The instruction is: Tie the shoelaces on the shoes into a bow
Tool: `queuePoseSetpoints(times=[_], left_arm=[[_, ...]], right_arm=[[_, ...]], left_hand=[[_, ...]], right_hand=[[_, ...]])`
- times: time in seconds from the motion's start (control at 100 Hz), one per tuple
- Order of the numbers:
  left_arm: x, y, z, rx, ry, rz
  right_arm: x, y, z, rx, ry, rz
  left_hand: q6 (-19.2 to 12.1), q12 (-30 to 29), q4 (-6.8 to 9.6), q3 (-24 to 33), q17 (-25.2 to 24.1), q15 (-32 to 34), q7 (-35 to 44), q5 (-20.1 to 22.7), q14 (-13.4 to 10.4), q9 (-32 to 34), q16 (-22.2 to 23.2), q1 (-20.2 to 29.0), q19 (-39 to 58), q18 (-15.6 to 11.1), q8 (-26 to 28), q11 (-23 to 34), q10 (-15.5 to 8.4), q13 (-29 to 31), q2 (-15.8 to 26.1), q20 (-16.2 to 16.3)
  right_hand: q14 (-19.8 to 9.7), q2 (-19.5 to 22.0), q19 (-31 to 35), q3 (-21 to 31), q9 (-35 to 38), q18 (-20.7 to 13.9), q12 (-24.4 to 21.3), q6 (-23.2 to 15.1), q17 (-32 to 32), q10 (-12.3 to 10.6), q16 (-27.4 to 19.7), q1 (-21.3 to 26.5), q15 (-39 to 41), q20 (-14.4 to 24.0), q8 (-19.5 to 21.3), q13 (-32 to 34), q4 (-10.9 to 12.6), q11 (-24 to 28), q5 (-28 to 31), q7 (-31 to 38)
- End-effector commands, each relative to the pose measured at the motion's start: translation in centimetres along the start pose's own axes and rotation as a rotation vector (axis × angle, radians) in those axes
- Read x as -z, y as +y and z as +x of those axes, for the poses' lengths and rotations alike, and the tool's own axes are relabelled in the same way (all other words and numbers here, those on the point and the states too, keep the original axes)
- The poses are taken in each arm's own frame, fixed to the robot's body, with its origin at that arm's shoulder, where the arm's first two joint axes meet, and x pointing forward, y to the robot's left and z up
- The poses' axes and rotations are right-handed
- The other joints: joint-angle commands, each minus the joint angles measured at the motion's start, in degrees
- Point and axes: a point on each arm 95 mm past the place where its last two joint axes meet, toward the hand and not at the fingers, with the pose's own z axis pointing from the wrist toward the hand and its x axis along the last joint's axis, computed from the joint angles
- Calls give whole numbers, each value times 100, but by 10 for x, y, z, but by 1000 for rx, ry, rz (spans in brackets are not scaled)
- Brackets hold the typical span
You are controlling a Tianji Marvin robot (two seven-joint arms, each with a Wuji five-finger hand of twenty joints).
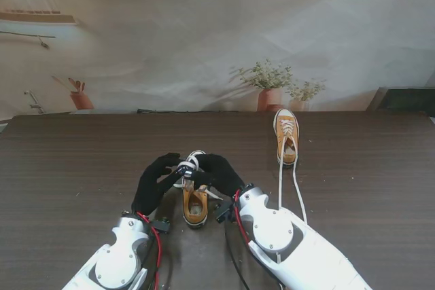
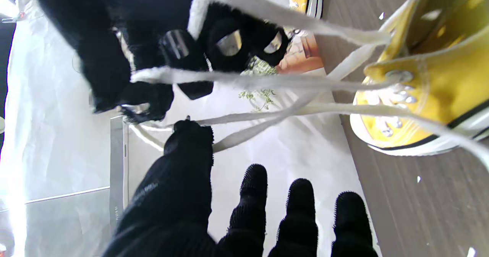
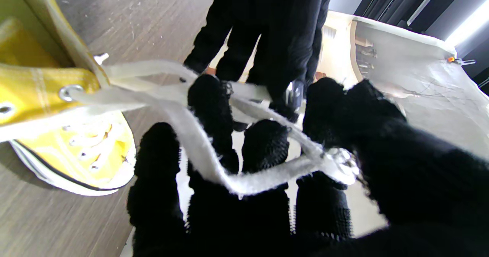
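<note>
Both robot hands, left (image 1: pixel 155 180) and right (image 1: pixel 216 171), grip white laces (image 1: pixel 187 166) over the near shoe (image 1: pixel 195 203), toe pointing away.

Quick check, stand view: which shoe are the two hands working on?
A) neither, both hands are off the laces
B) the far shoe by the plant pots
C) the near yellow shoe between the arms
C: left hand and right hand meet over the near yellow shoe, white lace draped across the right fingers.

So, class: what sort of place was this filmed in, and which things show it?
Probably a staged robot test set, not a real home. A dark wood-grain table stands before a creased printed backdrop picturing potted plants. Two yellow shoes are the only props, and gloved robot hands work the laces.
</note>
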Motion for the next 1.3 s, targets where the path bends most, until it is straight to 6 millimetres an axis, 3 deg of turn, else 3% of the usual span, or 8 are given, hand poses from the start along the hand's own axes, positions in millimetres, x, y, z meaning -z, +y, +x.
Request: queuePoseSetpoints(times=[0.0,0.19,0.33,0.71,1.0,1.15,1.19,1.29], left_arm=[[1,-4,4,-36,13,-20],[-1,-20,14,-80,28,-4],[-2,-31,21,-112,39,9],[5,-56,33,-164,62,67],[13,-61,30,-199,51,57],[15,-56,25,-214,37,23],[15,-54,24,-227,39,11],[12,-48,21,-248,50,-13]], right_arm=[[-1,1,2,5,2,-5],[-3,7,4,38,9,-38],[-5,9,5,62,11,-49],[-10,13,5,208,46,-139],[-9,9,5,271,66,-151],[-8,8,8,318,92,-168],[-8,7,10,322,97,-168],[-7,5,12,337,109,-158]], left_hand=[[-32,111,93,-199,-72,86,-130,258,-81,21,126,314,-6,-177,-134,64,-199,-61,236,89],[186,104,98,-228,-69,64,-396,372,-60,45,122,347,-14,-165,-313,60,-187,-47,251,97],[320,92,101,-249,-65,52,-609,412,-42,60,122,347,-21,-159,-411,47,-181,-21,269,104],[296,86,85,-311,-43,48,-672,424,-29,84,131,313,-24,-133,-320,36,-151,14,386,120],[234,85,103,-370,-4,61,-701,345,-18,83,142,317,-24,-99,-276,11,-124,61,390,137],[45,78,184,-375,11,51,-757,121,-14,38,144,331,-26,-87,-204,-33,-120,62,103,153],[-76,76,226,-336,12,40,-853,-41,-43,-12,145,277,-31,-92,-195,-61,-133,45,-23,161],[-377,78,-13,968,21,14,-1205,-420,-79,-127,144,-591,-70,-152,24,-119,-161,9,-527,196]], right_hand=[[32,151,-14,-116,239,7,-94,-365,-29,-8,-107,333,-115,-41,-292,51,92,-111,-49,36],[131,187,-55,-143,360,39,-339,-413,27,11,-190,303,-461,-97,-585,132,95,-562,-101,153],[197,119,-236,-96,635,70,-971,-453,252,-54,-358,307,-1105,-319,-550,397,94,-1226,-28,228],[100,-528,-115,621,1819,127,-2155,-510,1097,-346,-374,-81,-1698,-811,-845,1400,-46,-2398,381,221],[152,-441,-115,529,1804,189,-2274,-485,1017,-297,-326,2,-1871,-899,-962,1437,-35,-2556,309,186],[167,-385,-83,449,1764,203,-2284,-545,1033,-270,-291,59,-1861,-897,-1010,1453,-18,-2564,240,132],[168,-378,-81,433,1767,207,-2287,-550,1032,-261,-287,64,-1861,-898,-1017,1451,-16,-2566,239,131],[175,-355,-79,401,1761,205,-2292,-550,1028,-262,-281,67,-1866,-901,-1029,1442,-11,-2570,236,134]])
